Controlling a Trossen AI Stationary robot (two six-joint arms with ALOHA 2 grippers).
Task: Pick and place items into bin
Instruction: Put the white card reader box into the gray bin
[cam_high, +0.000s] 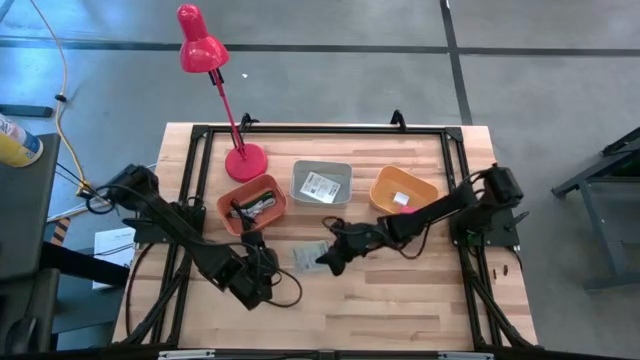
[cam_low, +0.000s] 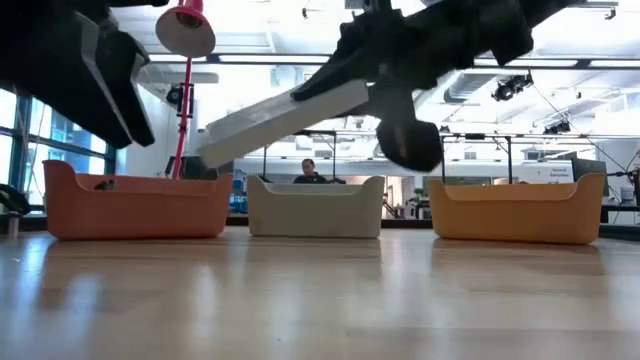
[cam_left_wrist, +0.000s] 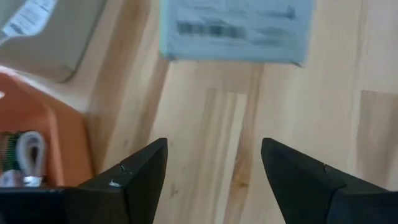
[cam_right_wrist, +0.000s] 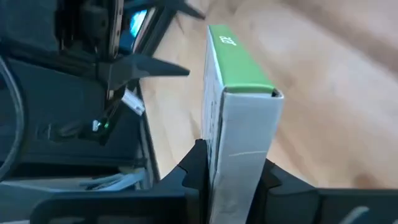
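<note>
Left gripper (cam_high: 262, 283) hovering at table's 7 o'clock, fingers (cam_left_wrist: 134, 177) apart, holding nothing. Right gripper (cam_high: 328, 259) near centre, pinching white box (cam_right_wrist: 239, 134) with green face, lifting it clear of table (cam_high: 400, 300). Box probably light, stiff; flat-side grip suiting it. Grey bin (cam_high: 321, 182) waiting at 12 o'clock, orange bin (cam_high: 252, 204) at 11, yellow bin (cam_high: 403, 188) at 1.

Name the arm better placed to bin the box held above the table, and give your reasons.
Right. The left gripper is open and empty, aimed at bare table. The right gripper is shut on a green-and-white box.
</note>
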